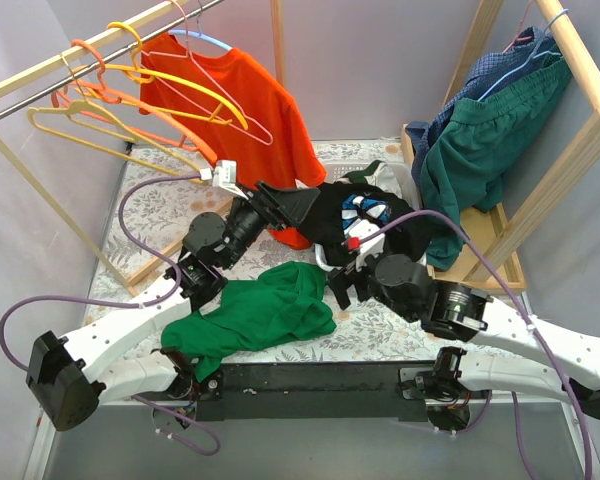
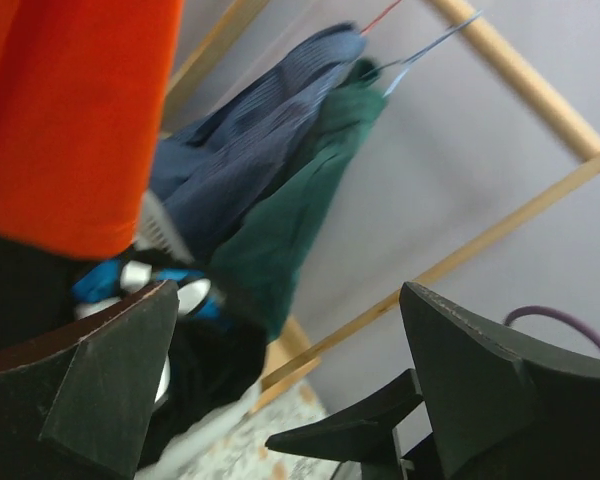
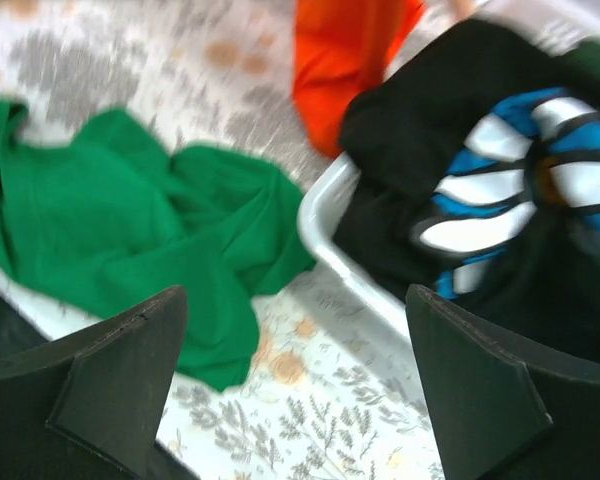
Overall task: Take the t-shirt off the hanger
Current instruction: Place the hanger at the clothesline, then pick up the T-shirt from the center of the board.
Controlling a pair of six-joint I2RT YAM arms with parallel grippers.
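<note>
An orange t-shirt [image 1: 270,110] hangs on a light blue hanger [image 1: 208,40] from the back-left rail; it also shows as the orange t-shirt [image 2: 70,110] and its hem [image 3: 345,50]. A green t-shirt [image 1: 255,315] lies crumpled on the table between the arms, off any hanger, seen again as the green t-shirt [image 3: 110,220]. My left gripper [image 1: 292,205] is open and empty in front of the orange shirt, fingers wide in its wrist view [image 2: 290,300]. My right gripper [image 1: 342,285] is open and empty, hovering right of the green shirt [image 3: 295,300].
Empty orange, yellow and pink hangers [image 1: 130,90] hang on the left rail. A white basket [image 3: 325,225] holds black and blue-white clothes [image 1: 365,215]. Dark green and blue garments [image 1: 490,140] hang on the wooden right rack. Wooden rack legs [image 1: 60,215] flank the floral table.
</note>
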